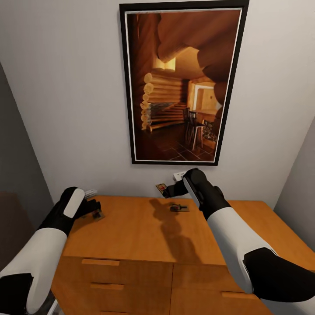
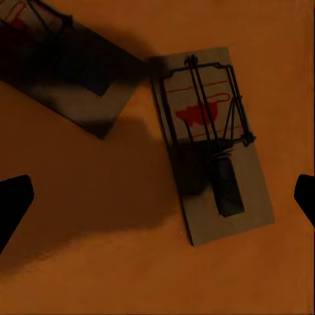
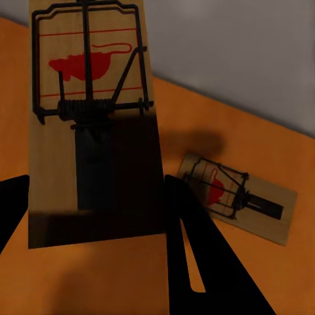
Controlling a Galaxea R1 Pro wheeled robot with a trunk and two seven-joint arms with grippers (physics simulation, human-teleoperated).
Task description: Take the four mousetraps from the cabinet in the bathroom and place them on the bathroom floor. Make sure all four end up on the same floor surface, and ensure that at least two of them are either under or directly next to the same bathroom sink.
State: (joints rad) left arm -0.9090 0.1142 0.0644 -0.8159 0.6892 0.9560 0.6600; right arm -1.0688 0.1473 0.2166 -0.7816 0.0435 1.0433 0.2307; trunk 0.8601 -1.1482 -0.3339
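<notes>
Right gripper (image 3: pixel 98 216) holds one mousetrap (image 3: pixel 92 125) clamped by its end, liable to slip; left gripper (image 2: pixel 157 203), fingers wide, hovers over another mousetrap (image 2: pixel 210 144) on the cabinet (image 1: pixel 131 232).

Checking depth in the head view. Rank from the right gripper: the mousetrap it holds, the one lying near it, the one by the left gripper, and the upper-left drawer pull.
1. Held mousetrap, at the right gripper.
2. Flat mousetrap, just below it on the cabinet.
3. Left mousetrap, by the left gripper.
4. Drawer pull, front left.
</notes>
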